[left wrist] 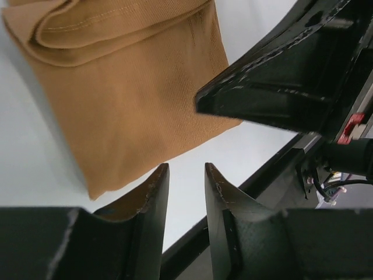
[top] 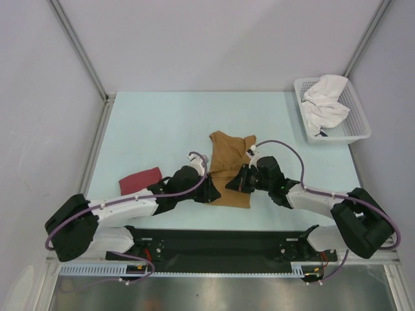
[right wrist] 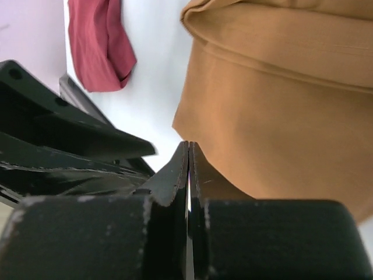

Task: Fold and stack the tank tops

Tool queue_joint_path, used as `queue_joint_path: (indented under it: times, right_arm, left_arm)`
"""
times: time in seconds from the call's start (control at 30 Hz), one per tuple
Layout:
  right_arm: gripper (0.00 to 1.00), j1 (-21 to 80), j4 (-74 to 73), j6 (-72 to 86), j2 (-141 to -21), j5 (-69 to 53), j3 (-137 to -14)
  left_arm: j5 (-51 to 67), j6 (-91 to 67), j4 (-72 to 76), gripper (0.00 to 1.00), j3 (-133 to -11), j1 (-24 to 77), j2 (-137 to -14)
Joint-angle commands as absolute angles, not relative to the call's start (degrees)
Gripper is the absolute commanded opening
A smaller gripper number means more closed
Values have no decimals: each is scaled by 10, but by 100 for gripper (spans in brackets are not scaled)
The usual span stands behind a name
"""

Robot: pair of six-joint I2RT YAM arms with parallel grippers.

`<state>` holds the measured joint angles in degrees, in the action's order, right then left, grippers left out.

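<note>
Fingers of the left gripper [left wrist: 185, 172] stand narrowly apart and empty beside the tan-brown tank top [top: 230, 170], part-folded on the tabletop [top: 162, 123]; those of the right gripper [right wrist: 189, 147] are pressed shut, seemingly on nothing. The dark red tank top [top: 140, 179] looks folded, leaving this fold, the white one crumpled in the basket, and the stacking.

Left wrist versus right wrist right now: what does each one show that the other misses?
Only the left wrist view: the left gripper, jaws apart with nothing between them, and part of the right arm looming at upper right.
Only the right wrist view: the dark red tank top, lying apart from the tan one, and the right gripper, shut with no cloth visible between its fingers.
Both: the tan-brown tank top, folded over on itself, lying on the pale table.
</note>
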<state>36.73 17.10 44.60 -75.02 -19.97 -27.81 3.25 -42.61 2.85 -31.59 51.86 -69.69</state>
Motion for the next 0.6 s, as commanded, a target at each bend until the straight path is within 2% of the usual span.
queue_joint_path:
  times: [0.0,0.37,0.57]
  right_arm:
    - [0,380,291,465,-795,-207,-280]
    - [0,370,433,476,-953,-207,-258]
    - [0,345,478,483,-997,-223,-247]
  left_arm:
    - [55,-450,115,35,-337,526,-749]
    - [57,-467,215,29,-322,533,-901]
    - [50,-479,228,29,-293,535,-904]
